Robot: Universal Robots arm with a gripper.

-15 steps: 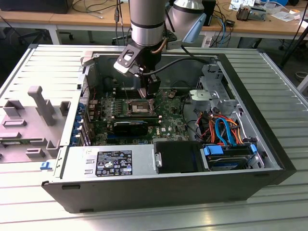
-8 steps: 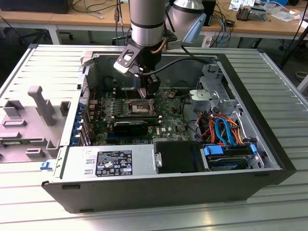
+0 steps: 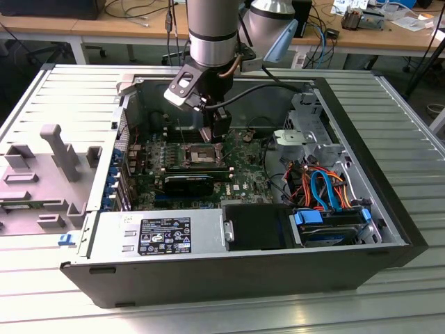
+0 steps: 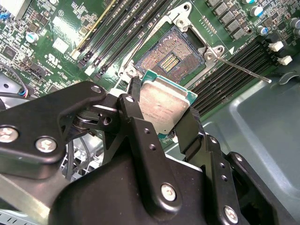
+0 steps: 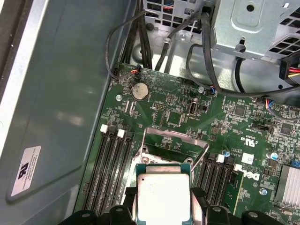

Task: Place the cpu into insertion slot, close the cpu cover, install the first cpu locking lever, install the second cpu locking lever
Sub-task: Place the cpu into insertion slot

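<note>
1. The gripper is gripping the cpu. The jaws are closing on two opposite edges of the chip, with its dull metal top facing both wrist cameras.
2. In the exterior view the gripper is hanging inside the open computer case, at the centre of the frame, directly over the insertion slot.
3. In the second wrist view the insertion slot is lying bare with its contact field showing. The cpu is hovering just beside and above it, apart from it and not seated.
4. In the first wrist view the cpu cover is standing swung open, and green motherboard is showing through its window beyond the cpu.
5. One locking lever is sticking out free as a thin rod across the memory slots, unlatched.
6. Progress, as I judge it: step one is under way and nothing is finished. Seating the chip, closing the cover and latching both levers are all left.
7. Hard to make out:
   - The first wrist view is hiding the socket behind the chip and the gripper.
   - I cannot pick out a second lever with any confidence.
   - In the exterior view the arm is covering the chip, so I cannot judge the gap above the socket.
   - The chip's orientation marks are not legible.
</note>
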